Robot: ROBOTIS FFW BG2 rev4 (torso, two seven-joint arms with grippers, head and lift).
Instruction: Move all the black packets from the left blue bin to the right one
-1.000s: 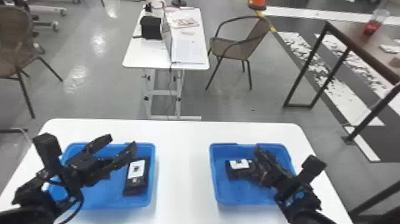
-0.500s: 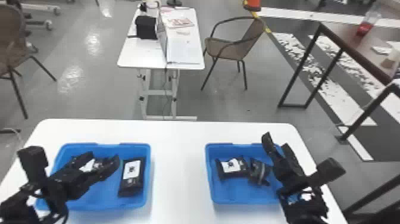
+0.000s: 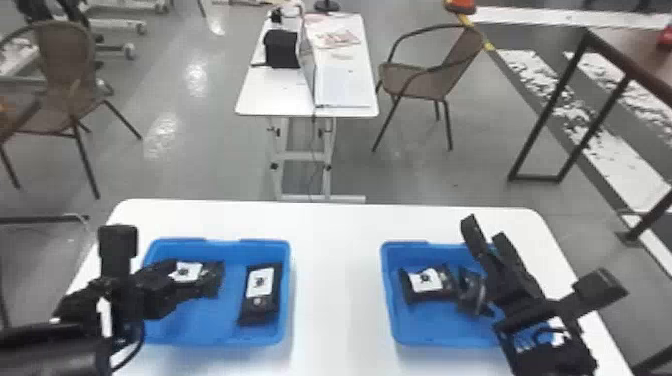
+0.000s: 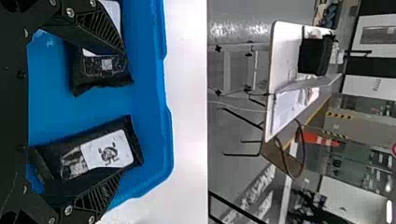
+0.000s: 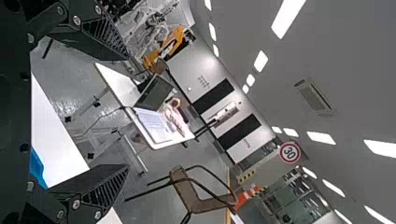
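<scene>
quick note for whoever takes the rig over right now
Left tool: open, nothing gripped, over the left bin.
Right tool: open and empty, by the right bin's outer side.
Done: two black packets lie in the right bin, the labelled packet and the tilted packet.
To do: two remain in the left bin, the outer packet near the left tool and the inner packet along the inner wall.

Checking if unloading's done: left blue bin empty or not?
Not empty: left blue bin holds one black packet on its right side, second packet farther left, partly behind left end effector.
</scene>
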